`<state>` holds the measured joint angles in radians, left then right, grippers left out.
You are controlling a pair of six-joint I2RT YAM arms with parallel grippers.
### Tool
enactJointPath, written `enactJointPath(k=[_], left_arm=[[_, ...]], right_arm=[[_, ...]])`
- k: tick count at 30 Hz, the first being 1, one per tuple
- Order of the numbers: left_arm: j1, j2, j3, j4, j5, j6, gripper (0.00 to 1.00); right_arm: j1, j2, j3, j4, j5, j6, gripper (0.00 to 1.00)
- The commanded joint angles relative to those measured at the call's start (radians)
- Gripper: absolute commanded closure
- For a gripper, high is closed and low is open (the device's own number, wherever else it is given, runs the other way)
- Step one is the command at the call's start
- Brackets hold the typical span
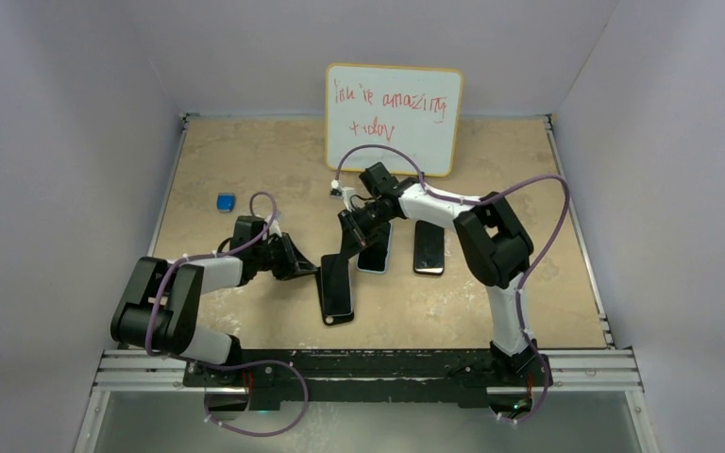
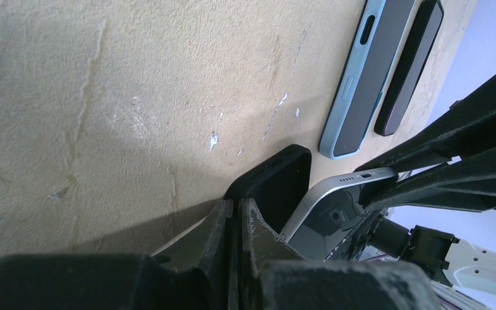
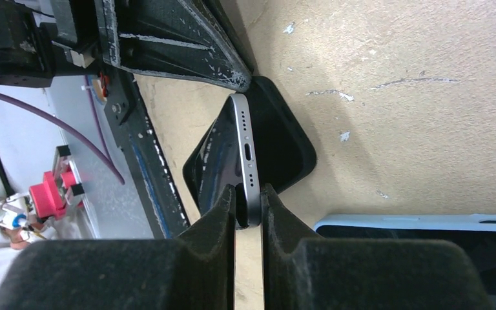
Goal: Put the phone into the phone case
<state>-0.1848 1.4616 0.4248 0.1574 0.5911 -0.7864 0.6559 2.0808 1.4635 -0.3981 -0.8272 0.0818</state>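
The phone [image 1: 429, 247], black glass with a reddish rim, lies flat right of centre, untouched; it also shows in the left wrist view [image 2: 410, 64]. A phone in a light blue case [image 1: 375, 253] lies beside it on its left, dark screen up. My right gripper [image 1: 351, 238] [image 3: 248, 194] is shut on a different phone with a grey metal edge [image 3: 247, 148] [image 2: 336, 206], tilted over the empty black phone case [image 1: 337, 293] [image 3: 284, 142]. My left gripper [image 1: 307, 267] [image 2: 236, 203] is shut, its tips against that case's edge [image 2: 278, 184].
A small blue cube [image 1: 226, 201] sits at the far left. A whiteboard [image 1: 394, 118] with red writing leans on the back wall. Grey walls enclose the tan tabletop [image 1: 245, 151]; a metal rail [image 1: 368, 368] runs along the near edge.
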Motion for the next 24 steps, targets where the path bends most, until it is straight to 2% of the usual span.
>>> enactJointPath(k=[1,11,24], left_arm=[[-0.007,0.018,0.031,0.073,0.007,-0.013,0.94],[-0.007,0.028,0.037,0.065,0.0,-0.009,0.95],[-0.007,0.036,0.046,0.057,-0.009,-0.008,0.96]], right_arm=[[0.025,-0.019,-0.054,0.064,0.087,-0.074,0.88],[0.03,-0.039,-0.129,0.188,0.07,-0.128,0.99],[0.054,-0.029,-0.163,0.226,0.095,-0.155,0.98]])
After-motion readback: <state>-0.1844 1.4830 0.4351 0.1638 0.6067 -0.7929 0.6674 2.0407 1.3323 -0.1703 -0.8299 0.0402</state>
